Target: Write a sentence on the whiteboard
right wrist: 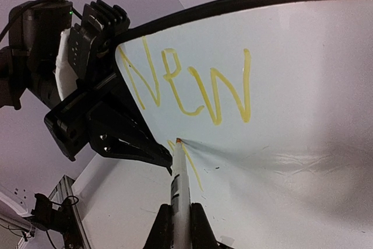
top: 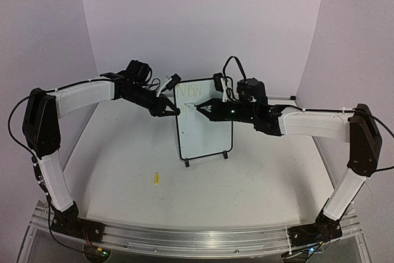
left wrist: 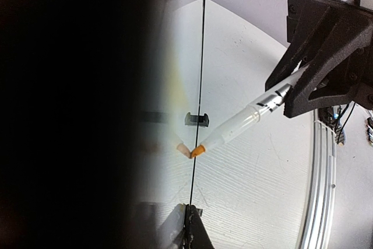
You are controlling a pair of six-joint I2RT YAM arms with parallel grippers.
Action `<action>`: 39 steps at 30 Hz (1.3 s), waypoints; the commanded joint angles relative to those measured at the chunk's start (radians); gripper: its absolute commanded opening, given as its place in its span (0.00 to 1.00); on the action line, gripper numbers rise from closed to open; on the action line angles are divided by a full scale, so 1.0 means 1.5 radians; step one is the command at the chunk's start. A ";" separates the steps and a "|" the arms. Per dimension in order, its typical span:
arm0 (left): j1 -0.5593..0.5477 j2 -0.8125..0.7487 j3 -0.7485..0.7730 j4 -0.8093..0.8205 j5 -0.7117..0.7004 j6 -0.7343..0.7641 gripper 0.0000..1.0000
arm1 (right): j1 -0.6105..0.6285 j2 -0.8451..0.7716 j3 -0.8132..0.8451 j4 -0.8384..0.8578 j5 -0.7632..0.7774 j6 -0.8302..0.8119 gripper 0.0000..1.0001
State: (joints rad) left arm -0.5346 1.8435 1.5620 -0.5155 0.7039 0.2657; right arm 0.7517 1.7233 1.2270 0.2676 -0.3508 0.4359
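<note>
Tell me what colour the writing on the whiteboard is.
The writing is yellow, clearest in the right wrist view.

Glossy, smooth, faintly reflective whiteboard (right wrist: 303, 144), smooth white plastic marker (right wrist: 179, 185) barrel, brushed metal rail (top: 197, 238) at 6 o'clock, matt white table (top: 258, 183)

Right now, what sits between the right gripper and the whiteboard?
Only the marker: the right gripper holds it, its orange tip touching the whiteboard below the word New. Right wrist view shows it.

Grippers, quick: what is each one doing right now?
Left gripper: closed on the whiteboard, at its left edge.
Right gripper: closed, holding the marker, tip on the whiteboard.
</note>
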 commanded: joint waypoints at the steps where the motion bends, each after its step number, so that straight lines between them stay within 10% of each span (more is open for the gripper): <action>1: -0.004 -0.012 0.003 -0.060 -0.033 0.026 0.00 | 0.004 0.006 0.015 0.016 0.043 0.007 0.00; 39: -0.004 -0.015 0.003 -0.061 -0.033 0.026 0.00 | 0.004 -0.016 -0.010 0.000 0.029 0.002 0.00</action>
State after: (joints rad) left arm -0.5339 1.8435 1.5620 -0.5156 0.7006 0.2653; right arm 0.7639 1.7309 1.1904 0.2497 -0.3275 0.4496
